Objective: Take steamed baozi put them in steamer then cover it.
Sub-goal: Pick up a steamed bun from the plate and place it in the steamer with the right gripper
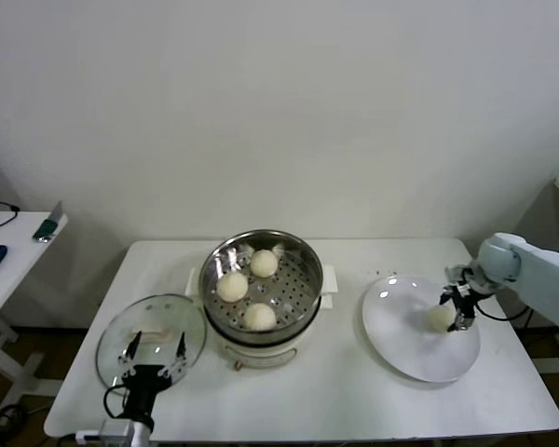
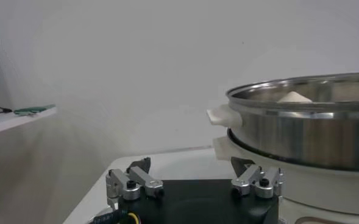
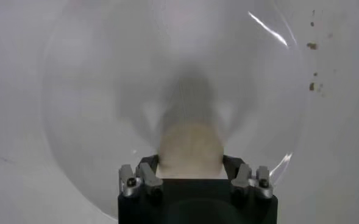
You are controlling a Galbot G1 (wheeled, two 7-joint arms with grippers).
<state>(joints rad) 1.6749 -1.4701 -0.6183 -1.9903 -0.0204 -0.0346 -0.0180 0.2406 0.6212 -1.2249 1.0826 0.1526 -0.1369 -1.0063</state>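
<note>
right jaws point(image 3: 190, 172) pinching last baozi point(image 3: 190, 151) on plate point(image 1: 391, 335); left jaws point(image 1: 154, 355) spread.

Three round white buns point(image 1: 250, 288) in the shiny steamer point(image 1: 303, 270), one bun point(image 1: 440, 317) on the plate point(image 1: 401, 345), glass lid point(image 1: 151, 333) flat beside the steamer

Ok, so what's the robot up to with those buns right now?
It's moving baozi from the white plate into the steamer. Three buns already sit in the steel basket. The right gripper is down over the last bun on the plate, fingers on either side of it. The left gripper waits open above the glass cover, which lies on the table beside the steamer.
</note>
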